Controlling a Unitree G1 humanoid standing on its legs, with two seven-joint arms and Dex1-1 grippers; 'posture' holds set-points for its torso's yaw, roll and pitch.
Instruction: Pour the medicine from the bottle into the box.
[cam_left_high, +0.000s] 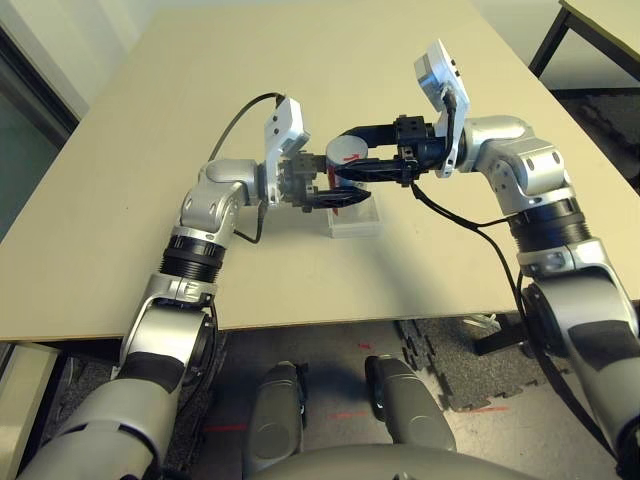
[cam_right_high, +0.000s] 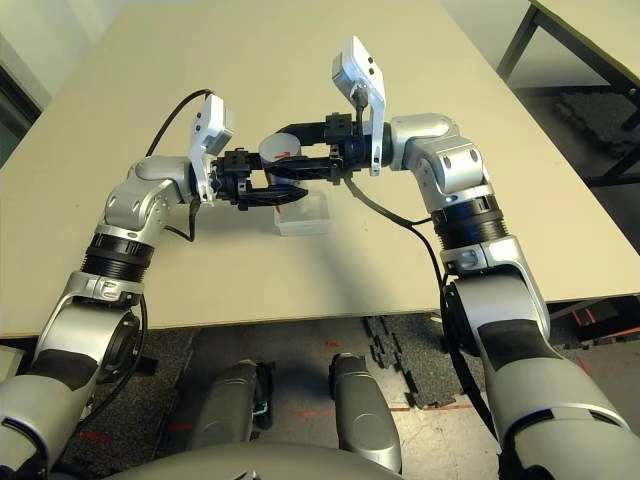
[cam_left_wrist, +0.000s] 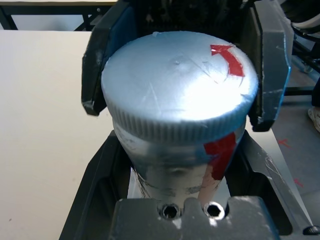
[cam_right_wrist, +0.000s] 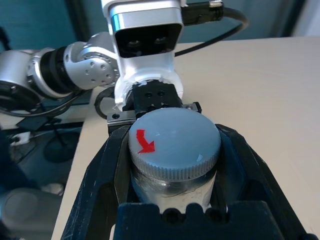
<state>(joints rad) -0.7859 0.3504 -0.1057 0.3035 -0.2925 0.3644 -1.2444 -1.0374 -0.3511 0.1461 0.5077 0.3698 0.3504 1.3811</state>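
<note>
Your box (cam_left_high: 355, 222) sat partly hidden under the two grippers; its clear near and right walls showed on the table (cam_left_high: 120, 200), contents unreadable. No medicine could be made out. The bottle (cam_left_wrist: 180, 165) hung in the air above the box, between both hands. Left gripper (cam_left_high: 335, 198) was clamped on the bottle's body. Right gripper (cam_left_high: 345, 170) had its fingers (cam_right_wrist: 107, 165) pressed against the cap (cam_right_wrist: 175, 142) from the opposite side. Bottle silvery-grey, scuffed, red tape on its side; cap round, grey, ribbed rim, red arrow on top.
</note>
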